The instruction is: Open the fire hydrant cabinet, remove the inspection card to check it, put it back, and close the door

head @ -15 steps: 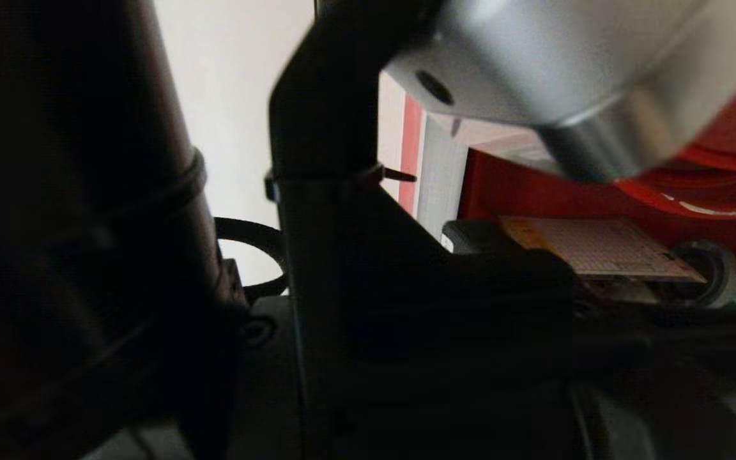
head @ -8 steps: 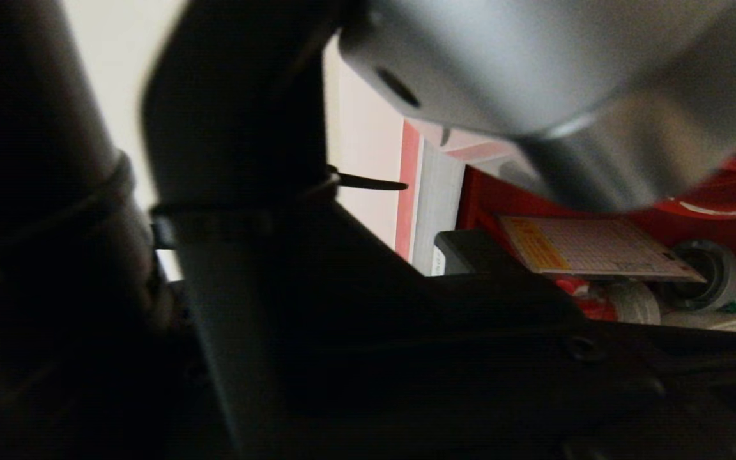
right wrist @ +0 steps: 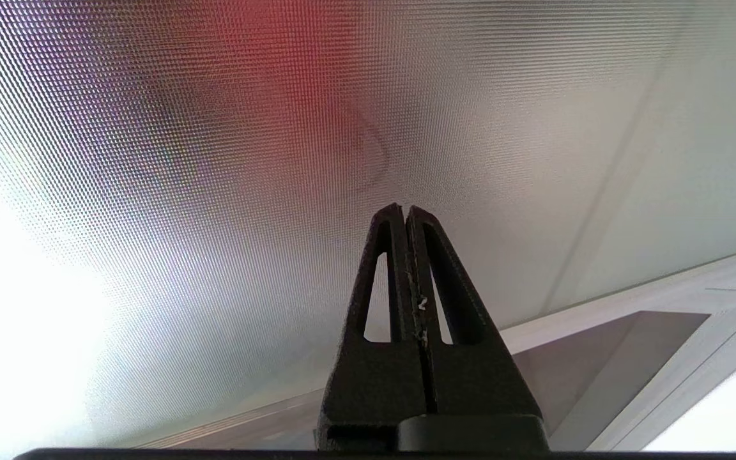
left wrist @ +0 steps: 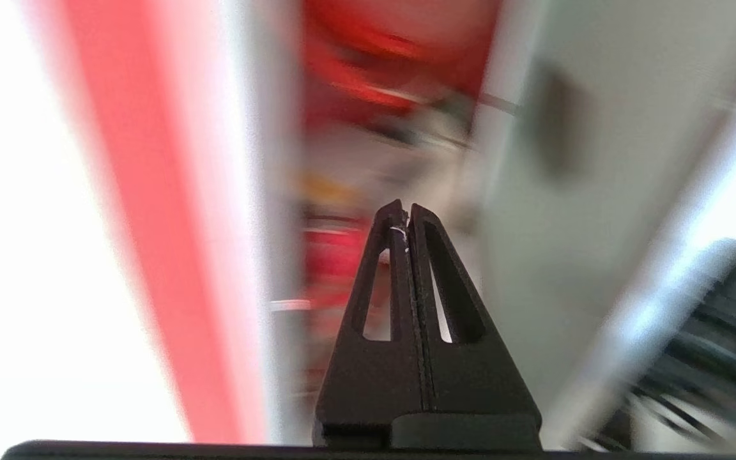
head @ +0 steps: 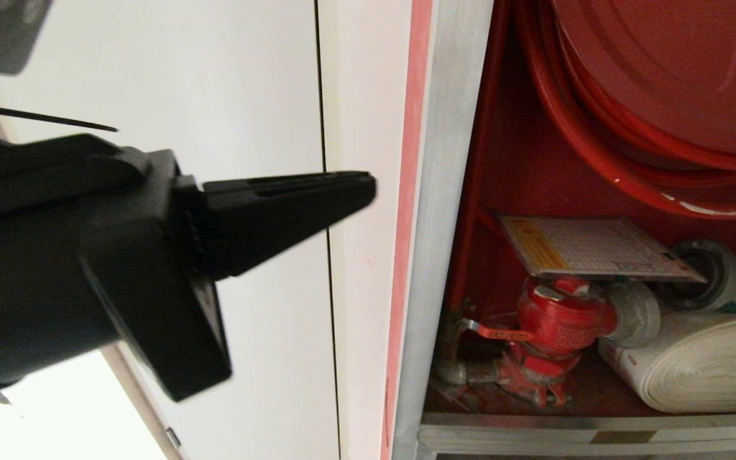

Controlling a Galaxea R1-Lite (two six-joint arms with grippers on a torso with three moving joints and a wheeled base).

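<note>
The fire hydrant cabinet (head: 444, 191) stands open, showing its red inside, a red hose reel (head: 662, 76), a red valve (head: 559, 319) and a white rolled hose (head: 700, 364). The inspection card (head: 591, 248), a gridded sheet with a yellow end, lies flat on top of the valve. My left gripper (head: 368, 185) is shut and empty, out in front of the white wall left of the cabinet frame and well clear of the card. It also shows shut in its own view (left wrist: 404, 211). My right gripper (right wrist: 404, 209) is shut and parked. The door is out of the head view.
A white wall panel (head: 246, 96) with a vertical seam and a red stripe (head: 409, 191) borders the cabinet's silver frame. A blurred grey panel (left wrist: 572, 191) shows beside the opening in the left wrist view. The right wrist view faces dotted glass (right wrist: 214, 160) in a silver frame.
My left arm, which filled the head view with its fingers beside the card, has swung out of the cabinet to the left. The card stays on the valve.
</note>
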